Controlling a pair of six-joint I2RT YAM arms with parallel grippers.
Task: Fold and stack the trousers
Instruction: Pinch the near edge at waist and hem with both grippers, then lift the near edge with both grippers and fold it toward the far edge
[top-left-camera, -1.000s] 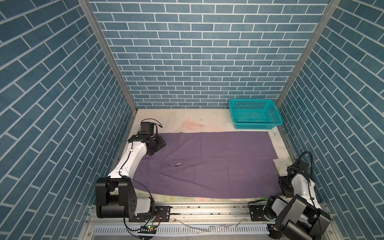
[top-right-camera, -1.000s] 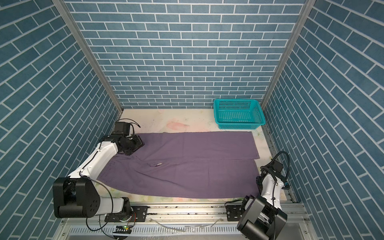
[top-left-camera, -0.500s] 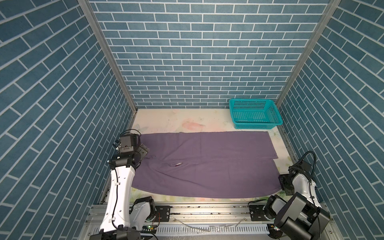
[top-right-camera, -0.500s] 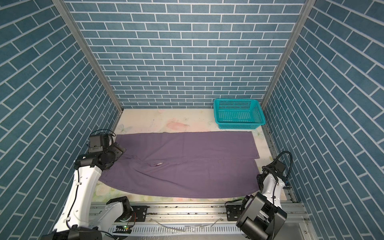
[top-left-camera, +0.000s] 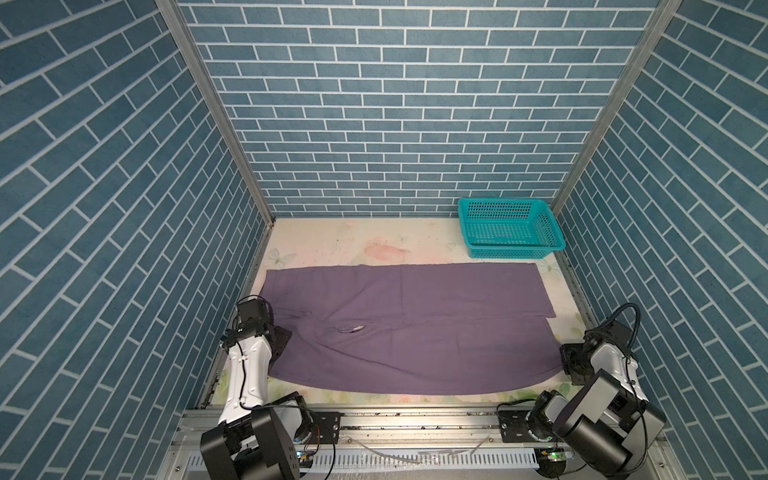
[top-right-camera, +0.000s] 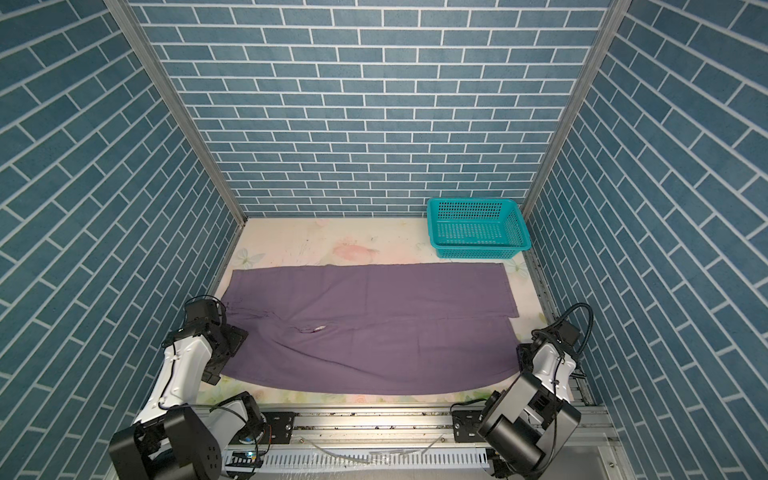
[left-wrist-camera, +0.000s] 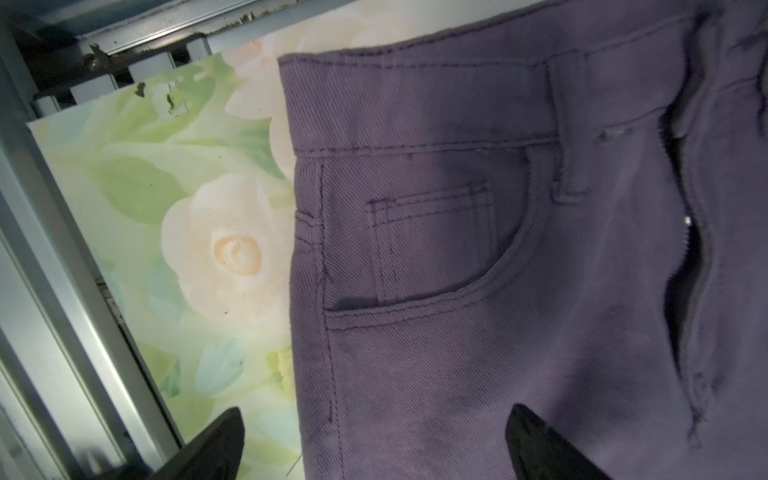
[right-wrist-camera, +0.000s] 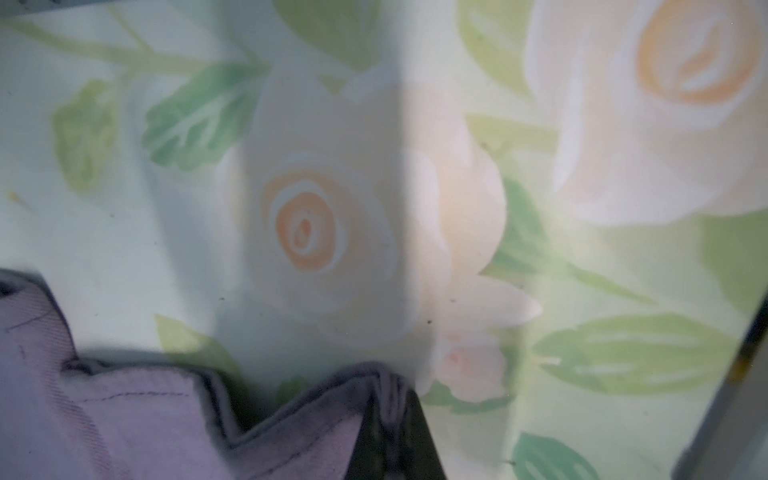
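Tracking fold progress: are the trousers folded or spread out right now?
Spread. The trousers lie flat, full length across the table, both legs side by side in both top views; no fold yet.

White-shelled arms (top-left-camera: 245, 374), black joint housings (top-left-camera: 594, 428), looping black cables (top-left-camera: 626, 306)

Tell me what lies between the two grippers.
The trousers, spread flat, span from the left gripper to the right gripper; nothing else, seen in both top views.
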